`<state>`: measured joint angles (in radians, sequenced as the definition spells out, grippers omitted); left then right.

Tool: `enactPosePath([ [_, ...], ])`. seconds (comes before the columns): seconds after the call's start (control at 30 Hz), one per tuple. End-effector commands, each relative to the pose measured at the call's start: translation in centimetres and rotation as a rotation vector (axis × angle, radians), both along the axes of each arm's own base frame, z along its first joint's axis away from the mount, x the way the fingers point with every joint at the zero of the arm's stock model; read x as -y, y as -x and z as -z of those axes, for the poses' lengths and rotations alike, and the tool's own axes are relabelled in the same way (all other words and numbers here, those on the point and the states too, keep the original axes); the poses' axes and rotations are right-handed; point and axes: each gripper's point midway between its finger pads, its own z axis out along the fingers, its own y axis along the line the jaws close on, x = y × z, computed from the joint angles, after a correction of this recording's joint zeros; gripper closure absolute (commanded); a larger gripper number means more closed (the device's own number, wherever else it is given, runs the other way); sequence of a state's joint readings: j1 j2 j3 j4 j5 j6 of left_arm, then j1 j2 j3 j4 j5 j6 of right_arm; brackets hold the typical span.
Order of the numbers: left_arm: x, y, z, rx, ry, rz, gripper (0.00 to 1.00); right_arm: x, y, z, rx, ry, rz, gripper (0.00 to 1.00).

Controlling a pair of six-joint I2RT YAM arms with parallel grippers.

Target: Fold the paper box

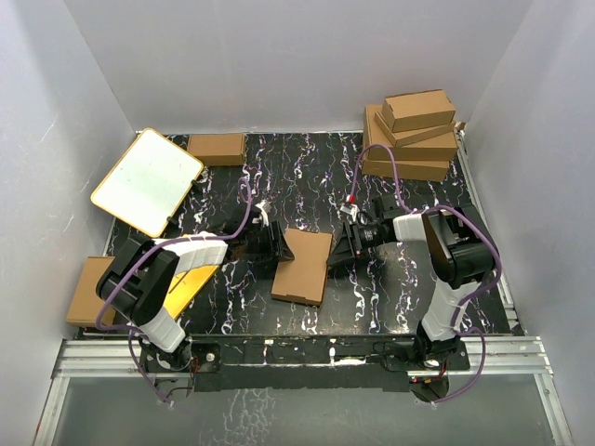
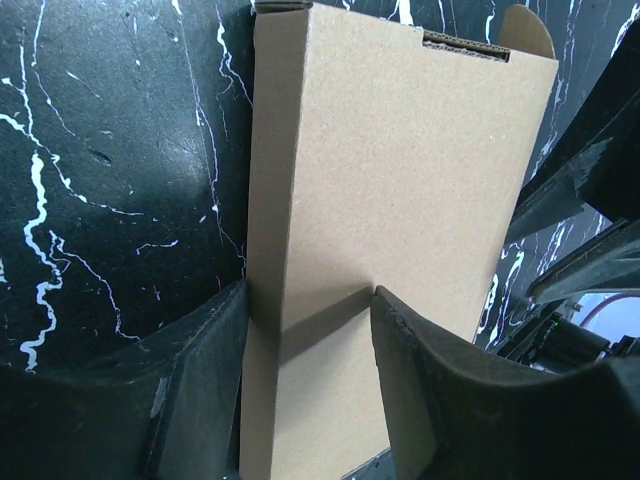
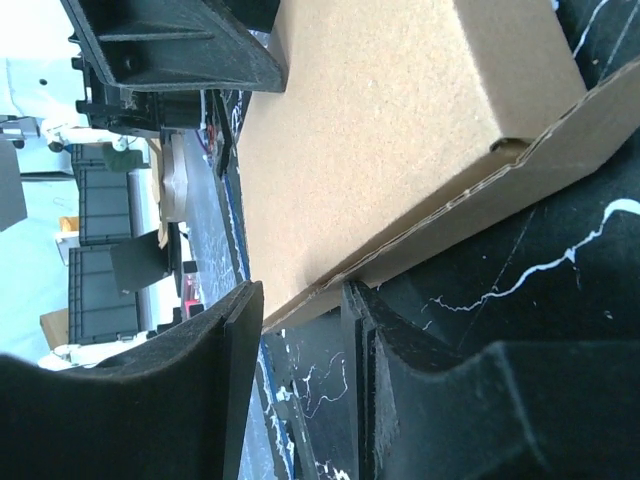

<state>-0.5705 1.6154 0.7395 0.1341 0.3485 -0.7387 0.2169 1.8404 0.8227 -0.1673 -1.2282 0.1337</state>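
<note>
Brown paper box [image 1: 302, 268] lies between our left gripper [image 2: 310, 292] and right gripper [image 3: 303, 295], jaws part-open around its ends, grip uncertain; we should close squarely.

A robotics lab test cell: two robot arms, the left arm [image 1: 153, 279] and the right arm [image 1: 456, 251], are bolted to an aluminium rail [image 1: 307, 348] at the near edge of a black marbled tabletop [image 1: 307, 177], which is boxed in by plain white walls [image 1: 279, 65]. Purple cables [image 1: 395, 181] loop loose along the arms. A paper box [image 1: 303, 267] lies between them, with a stack of cardboard boxes [image 1: 414, 139] in the far corner. Beyond the cell (right wrist view only) stand dark storage crates [image 3: 100, 290].
</note>
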Motion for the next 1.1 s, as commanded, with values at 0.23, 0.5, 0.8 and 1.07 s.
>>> enactPosePath([
  [0.23, 3.2, -0.3, -1.6, 0.023, 0.066, 0.078, 0.51, -1.2, -0.9, -1.1, 0.013, -0.089, -0.021, 0.59],
  [0.5, 2.5, -1.4, -1.9, 0.051, 0.023, 0.068, 0.49, -0.7, -1.5, -0.3, 0.057, -0.043, -0.014, 0.56],
  [0.8, 1.8, -2.5, -2.7, 0.074, 0.019, 0.06, 0.47, -0.5, -1.7, 0.3, 0.055, -0.032, -0.016, 0.55],
  [1.07, 0.8, -3.2, -2.9, 0.083, -0.005, 0.044, 0.45, 0.7, -2.6, 0.1, 0.076, -0.035, 0.012, 0.5],
])
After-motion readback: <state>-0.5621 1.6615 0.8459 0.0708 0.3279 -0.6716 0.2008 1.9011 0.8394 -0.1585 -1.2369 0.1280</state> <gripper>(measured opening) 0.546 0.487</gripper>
